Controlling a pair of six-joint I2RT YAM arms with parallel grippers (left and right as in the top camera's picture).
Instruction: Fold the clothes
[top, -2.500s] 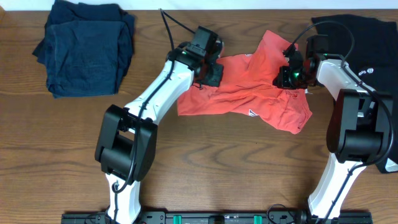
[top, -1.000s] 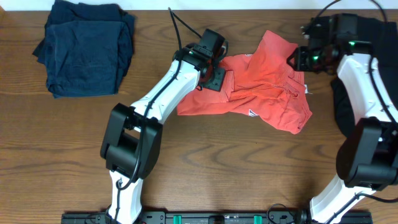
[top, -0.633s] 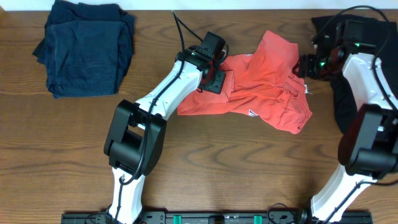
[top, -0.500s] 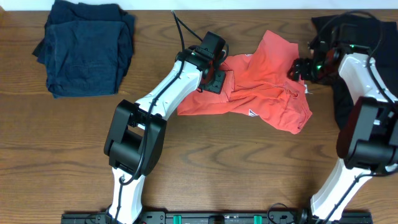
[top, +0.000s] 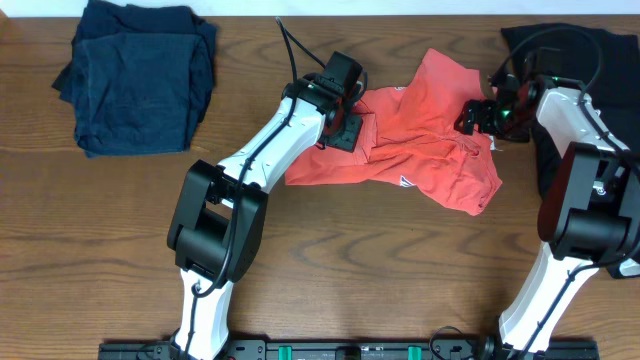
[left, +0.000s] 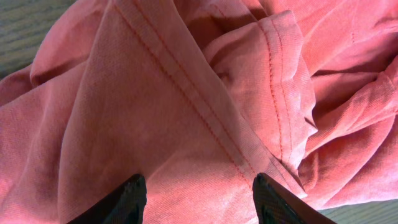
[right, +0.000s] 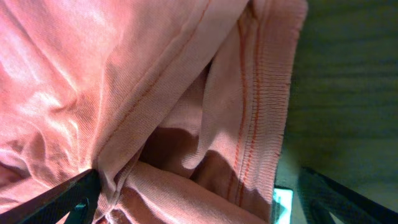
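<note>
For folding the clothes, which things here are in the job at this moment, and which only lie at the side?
In the job:
- red-orange T-shirt
- left gripper, over its cloth
- right gripper, jaws wide over its hem

Lying at the side, no gripper at them:
- navy garments
- black garment

The wooden table (top: 400, 270) carries a red-orange T-shirt (top: 430, 150), navy garments (top: 135, 80) and a black garment (top: 622, 62).

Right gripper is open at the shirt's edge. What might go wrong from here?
The right gripper stands wide open over bunched layers of the T-shirt; closing here may pinch several folds instead of one edge. The black garment lies close by, under that arm; a sweep could drag it along.
</note>
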